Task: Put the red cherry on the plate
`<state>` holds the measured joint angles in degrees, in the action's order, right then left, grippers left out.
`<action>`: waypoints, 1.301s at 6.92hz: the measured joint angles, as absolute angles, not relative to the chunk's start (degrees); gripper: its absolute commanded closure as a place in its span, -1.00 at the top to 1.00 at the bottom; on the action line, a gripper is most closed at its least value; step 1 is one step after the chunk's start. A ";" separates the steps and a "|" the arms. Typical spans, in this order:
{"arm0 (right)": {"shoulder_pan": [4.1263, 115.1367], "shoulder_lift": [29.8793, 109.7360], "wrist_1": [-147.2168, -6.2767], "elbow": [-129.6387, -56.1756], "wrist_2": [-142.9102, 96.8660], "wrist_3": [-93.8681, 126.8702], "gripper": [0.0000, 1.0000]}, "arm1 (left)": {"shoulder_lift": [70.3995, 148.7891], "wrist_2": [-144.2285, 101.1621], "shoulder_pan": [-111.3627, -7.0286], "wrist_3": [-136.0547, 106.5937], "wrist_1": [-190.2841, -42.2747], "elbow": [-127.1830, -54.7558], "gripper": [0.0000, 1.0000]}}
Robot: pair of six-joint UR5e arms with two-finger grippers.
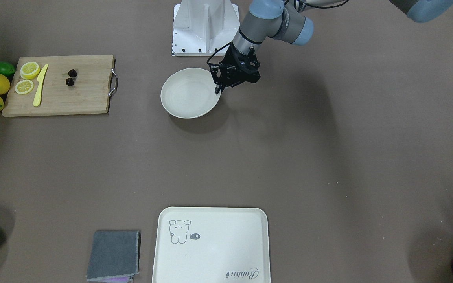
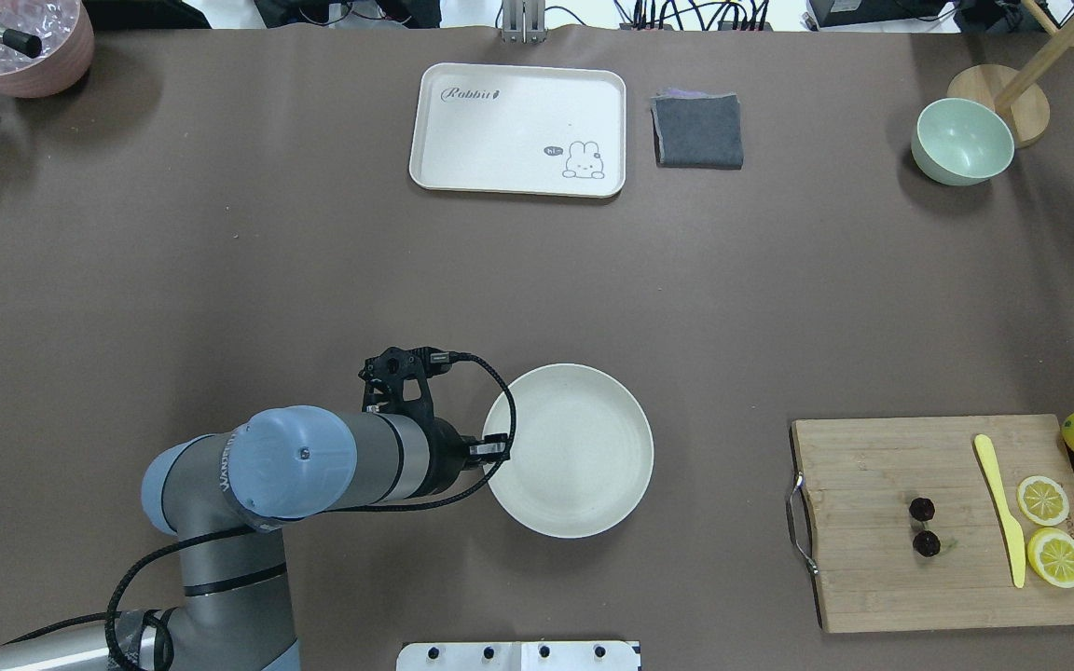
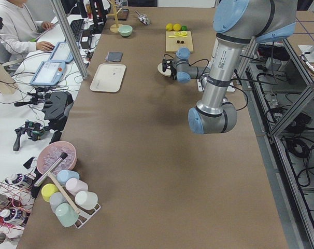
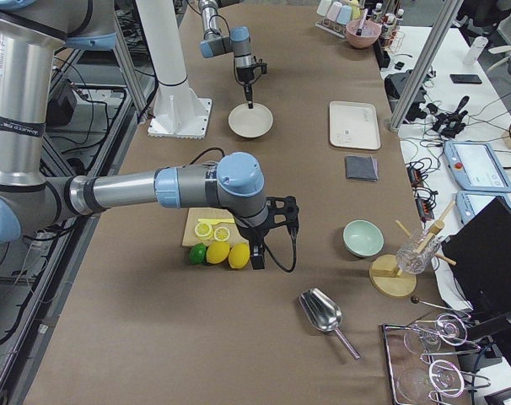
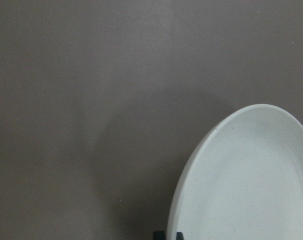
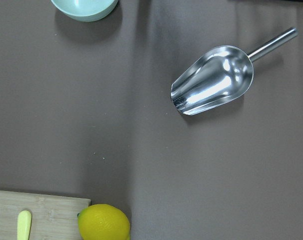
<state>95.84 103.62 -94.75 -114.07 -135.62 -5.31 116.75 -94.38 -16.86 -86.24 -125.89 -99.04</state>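
Pinching the plate [image 1: 187,94] rim, left end effector [image 1: 219,90], fingertips [image 5: 159,234] nearly cropped in wrist view; right end effector [image 4: 257,256] open.

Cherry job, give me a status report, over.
Left hand at plate rim, grip unclear. Right hand by lemons, open. Red cherry on cutting board, untouched. Nothing between board and plate.

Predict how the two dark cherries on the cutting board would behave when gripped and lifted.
The cherries are tiny and round: probably light, apt to roll on the cutting board. Lying close together, they may be joined, one dangling.
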 measured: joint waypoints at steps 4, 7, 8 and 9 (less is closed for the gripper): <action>95.95 103.97 -94.69 -114.08 -135.41 -5.36 1.00 | 115.70 -94.48 -16.84 -85.82 -130.99 -95.62 0.94; 96.00 104.06 -94.62 -114.11 -135.29 -5.36 1.00 | 114.86 -96.81 -18.86 -85.36 -130.56 -96.48 0.96; 96.03 104.06 -94.64 -114.14 -135.25 -5.36 1.00 | 112.56 -101.11 -22.19 -84.14 -130.40 -98.42 0.96; 96.08 104.06 -94.65 -114.15 -135.21 -5.36 1.00 | 109.25 -105.96 -26.63 -82.08 -129.82 -101.38 0.96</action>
